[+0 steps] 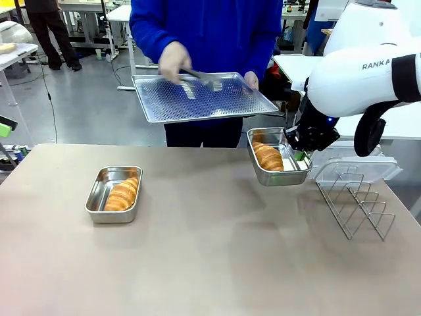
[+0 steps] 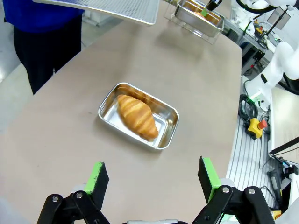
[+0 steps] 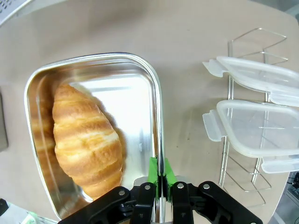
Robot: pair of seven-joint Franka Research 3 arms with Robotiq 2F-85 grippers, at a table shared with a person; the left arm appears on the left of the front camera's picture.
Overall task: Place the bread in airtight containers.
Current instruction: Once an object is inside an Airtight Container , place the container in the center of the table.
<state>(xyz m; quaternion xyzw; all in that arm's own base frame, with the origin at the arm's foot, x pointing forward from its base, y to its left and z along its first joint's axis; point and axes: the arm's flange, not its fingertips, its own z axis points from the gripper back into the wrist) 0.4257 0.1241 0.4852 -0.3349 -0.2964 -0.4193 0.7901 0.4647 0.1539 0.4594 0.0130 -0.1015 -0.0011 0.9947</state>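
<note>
Left pincer [image 2: 152, 171] spread wide, pointing down, right pincer [image 3: 160, 169] clamped on tin [image 3: 158, 107] rim

Front view: fixed, robot's side of table [image 1: 217, 263], faces across toward person [image 1: 210, 33]. Left wrist view: high, angled down over left tin [image 2: 169, 122]; right tin [image 2: 196, 25] toward far edge. Right wrist view: close above right tin. Front shares both tins.

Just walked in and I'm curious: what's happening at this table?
The right pincer grips the rim of a steel tin holding a roll, apparently lifted off the table. A second tin with a second roll sits to its left, the left pincer open above the table. Clear lids lie on the wire rack. A person holds a perforated tray and tongs.
</note>
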